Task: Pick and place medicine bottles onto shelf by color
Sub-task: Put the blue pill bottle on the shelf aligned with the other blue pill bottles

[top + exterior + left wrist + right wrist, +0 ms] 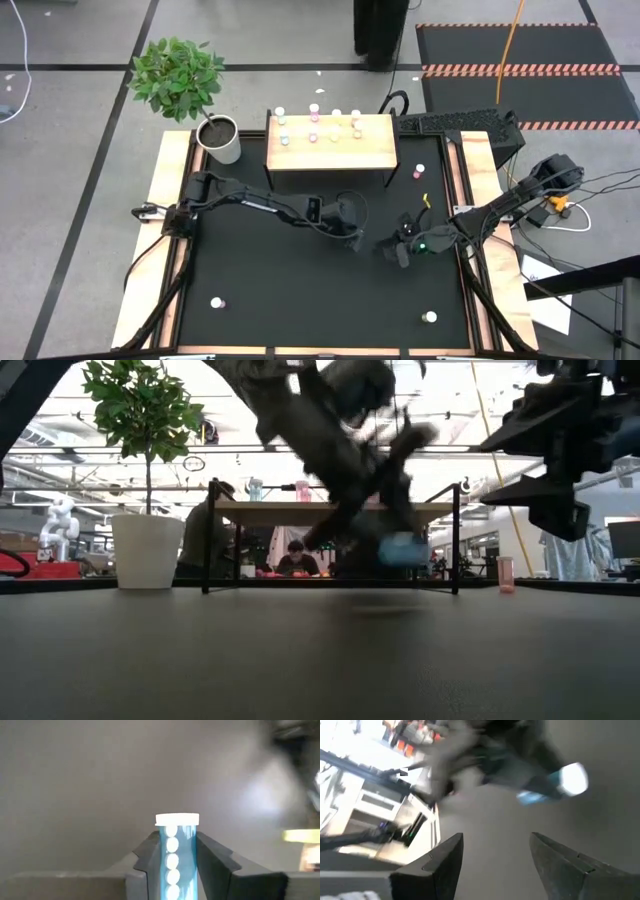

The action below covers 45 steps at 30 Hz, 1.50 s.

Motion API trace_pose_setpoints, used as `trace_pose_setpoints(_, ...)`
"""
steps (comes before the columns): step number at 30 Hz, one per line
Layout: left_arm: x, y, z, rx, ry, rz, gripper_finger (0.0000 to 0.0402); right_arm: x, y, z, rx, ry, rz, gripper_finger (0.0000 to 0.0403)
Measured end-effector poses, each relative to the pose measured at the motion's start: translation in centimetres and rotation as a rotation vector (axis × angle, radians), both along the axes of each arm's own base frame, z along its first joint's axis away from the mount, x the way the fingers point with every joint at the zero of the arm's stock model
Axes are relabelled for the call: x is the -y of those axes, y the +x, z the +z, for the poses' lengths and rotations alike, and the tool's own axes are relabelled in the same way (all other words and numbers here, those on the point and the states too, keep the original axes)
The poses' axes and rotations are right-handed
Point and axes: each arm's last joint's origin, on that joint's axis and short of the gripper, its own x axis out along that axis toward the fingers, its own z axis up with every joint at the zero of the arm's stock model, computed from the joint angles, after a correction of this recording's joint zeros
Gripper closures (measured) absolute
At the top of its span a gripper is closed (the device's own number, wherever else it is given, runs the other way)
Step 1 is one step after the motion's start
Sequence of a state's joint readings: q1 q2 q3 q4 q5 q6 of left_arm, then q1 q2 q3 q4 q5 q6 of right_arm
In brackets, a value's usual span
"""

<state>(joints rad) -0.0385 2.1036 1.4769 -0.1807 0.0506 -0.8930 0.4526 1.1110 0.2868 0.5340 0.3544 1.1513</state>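
My left gripper (352,238) is over the middle of the black mat, shut on a teal-blue medicine bottle (177,852) with a white cap. The low view shows that bottle (405,548) blurred and above the mat. My right gripper (398,252) hovers open just to its right, and its wrist view shows the blue bottle (555,782) ahead of its fingers (495,855). The wooden shelf (375,152) stands at the far side with several small bottles on top. A pink bottle (418,173) stands on the mat right of the shelf. Two more bottles (217,301) (430,318) stand near the near edge. My left gripper pinches the teal-blue bottle's body (176,865) between its two fingers (150,855). The bottle lies along the fingers, and its white cap (177,819) sticks out past their tips. It is lifted clear of the mat.
A white plant pot (220,140) with a green plant stands at the shelf's left end. A small yellow object (425,200) lies right of centre. A dark keyboard-like object (455,122) sits right of the shelf. Wooden rails edge the mat. People sit in the room beyond.
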Motion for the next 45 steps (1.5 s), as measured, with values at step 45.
trace_pose_setpoints(45, -0.3, -3.1, 18.6, 0.875, 0.325, -0.040, 0.0298, 2.2, 3.9, 13.0, 0.563, -0.568, -0.170, 0.0258)
